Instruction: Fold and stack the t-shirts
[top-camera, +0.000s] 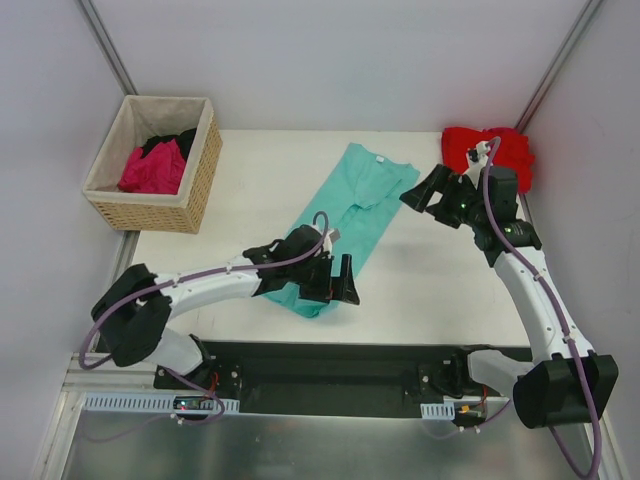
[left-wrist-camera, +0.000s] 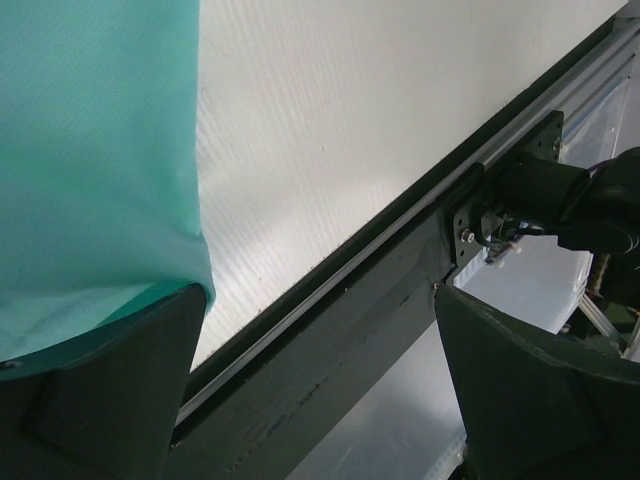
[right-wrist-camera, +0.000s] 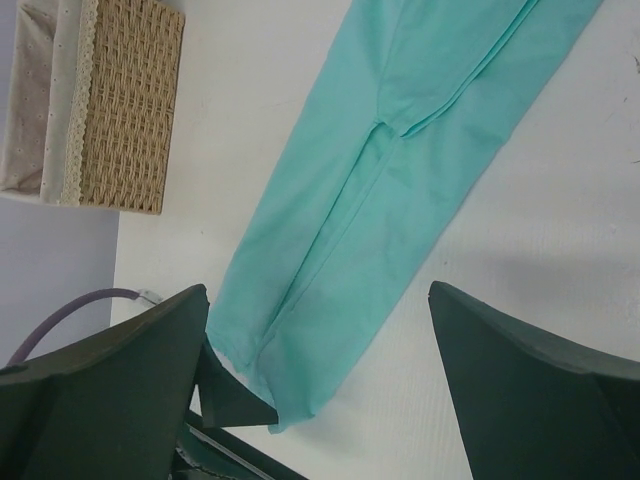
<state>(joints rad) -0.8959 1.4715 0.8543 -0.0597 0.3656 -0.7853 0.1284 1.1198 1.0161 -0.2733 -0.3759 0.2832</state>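
Woven basket (top-camera: 150, 212), far left: one magenta shirt (top-camera: 152, 170), one black shirt (top-camera: 172, 142) inside. Centre: one teal t-shirt (top-camera: 362, 200), folded to a narrow strip, long axis diagonal, collar far-right, hem near-left. Left gripper (top-camera: 335, 282) wide open at hem, gripping nothing. Right gripper (top-camera: 430, 197) wide open, empty, beside collar. One red t-shirt (top-camera: 505, 150), folded, far-right corner.

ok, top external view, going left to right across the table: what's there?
Woven basket → teal t-shirt → right gripper → red t-shirt. The left gripper is left out because it overlaps the teal one.
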